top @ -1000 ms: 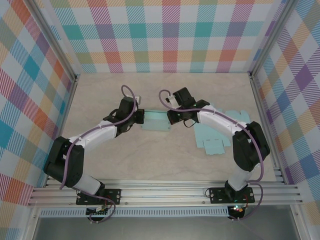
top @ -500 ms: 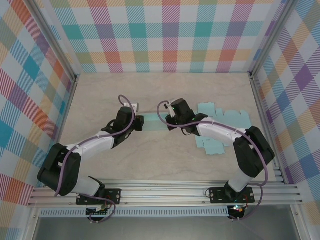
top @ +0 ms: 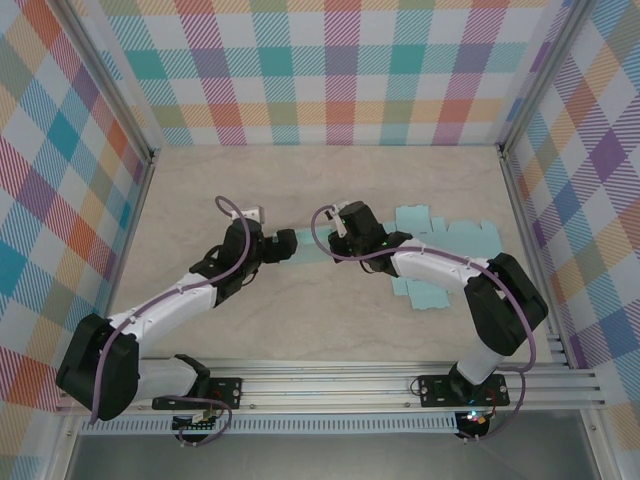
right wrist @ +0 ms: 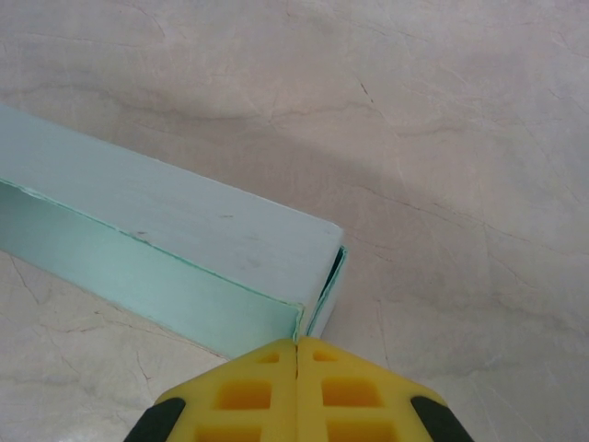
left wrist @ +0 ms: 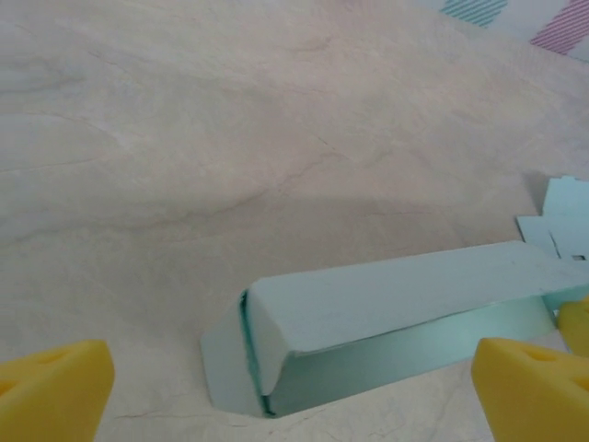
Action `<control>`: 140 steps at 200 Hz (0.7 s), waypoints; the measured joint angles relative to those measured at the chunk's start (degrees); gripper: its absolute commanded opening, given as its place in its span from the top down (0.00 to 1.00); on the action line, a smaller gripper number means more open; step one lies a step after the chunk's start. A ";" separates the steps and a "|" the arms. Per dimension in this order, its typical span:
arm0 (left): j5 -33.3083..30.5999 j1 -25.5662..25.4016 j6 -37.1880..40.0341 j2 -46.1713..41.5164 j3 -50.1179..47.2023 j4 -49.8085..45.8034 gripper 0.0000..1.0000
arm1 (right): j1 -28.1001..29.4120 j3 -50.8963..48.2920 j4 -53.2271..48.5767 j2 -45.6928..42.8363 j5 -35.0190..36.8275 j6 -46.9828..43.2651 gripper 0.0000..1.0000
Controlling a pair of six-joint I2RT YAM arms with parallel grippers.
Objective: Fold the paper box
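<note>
paper box (top: 308,248), pale teal and half formed into a long sleeve, is lying on its side on the marbled bench (top: 300,320), midway between the two arms. the left hand (top: 277,247) is sitting just off the box's left end, released, and in the left wrist view its yellow pads (left wrist: 51,391) are standing wide apart with the box (left wrist: 396,304) lying across the gap between them and touching neither. an end flap is showing at the box's near corner there. the right hand (top: 338,240) is sitting at the other end, clenched, with its yellow pads (right wrist: 248,391) pressing flat together right at the open corner of the box (right wrist: 166,239). whether any paper is caught between them, i cannot tell. flat teal blanks (top: 430,292) are lying on the bench under the right arm, apart from the box.
</note>
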 measured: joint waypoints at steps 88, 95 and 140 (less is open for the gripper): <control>-1.01 0.13 -7.80 9.44 5.86 -2.62 0.24 | 0.68 0.00 -0.04 0.00 0.68 0.00 1.00; -0.90 0.13 -7.98 10.05 6.03 -1.77 0.27 | 0.68 0.00 -0.09 0.00 0.68 0.02 1.00; -0.35 0.11 -9.51 11.78 3.58 4.90 0.35 | 0.70 -0.31 -1.27 -0.81 0.35 1.55 0.71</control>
